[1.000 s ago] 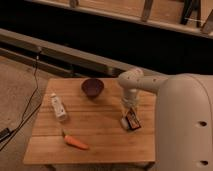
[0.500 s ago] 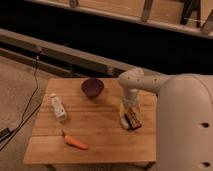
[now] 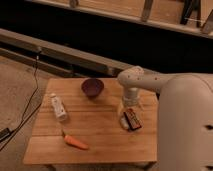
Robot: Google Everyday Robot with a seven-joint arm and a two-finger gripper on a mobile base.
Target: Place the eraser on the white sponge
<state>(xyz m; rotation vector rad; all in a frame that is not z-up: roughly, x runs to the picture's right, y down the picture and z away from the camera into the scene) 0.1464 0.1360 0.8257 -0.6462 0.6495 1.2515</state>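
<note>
The eraser (image 3: 132, 120) is a small dark block with orange-red markings. It lies near the right edge of the wooden table (image 3: 100, 130). A pale off-white patch, the white sponge (image 3: 123, 122), shows at the eraser's left edge; the eraser seems to rest partly on it. My gripper (image 3: 128, 107) hangs from the white arm (image 3: 132, 80) just above and behind the eraser. It does not touch the eraser.
A dark purple bowl (image 3: 92, 87) stands at the back middle of the table. A white bottle with a label (image 3: 58, 107) lies at the left. An orange carrot (image 3: 76, 142) lies near the front edge. My white body (image 3: 185, 125) fills the right side.
</note>
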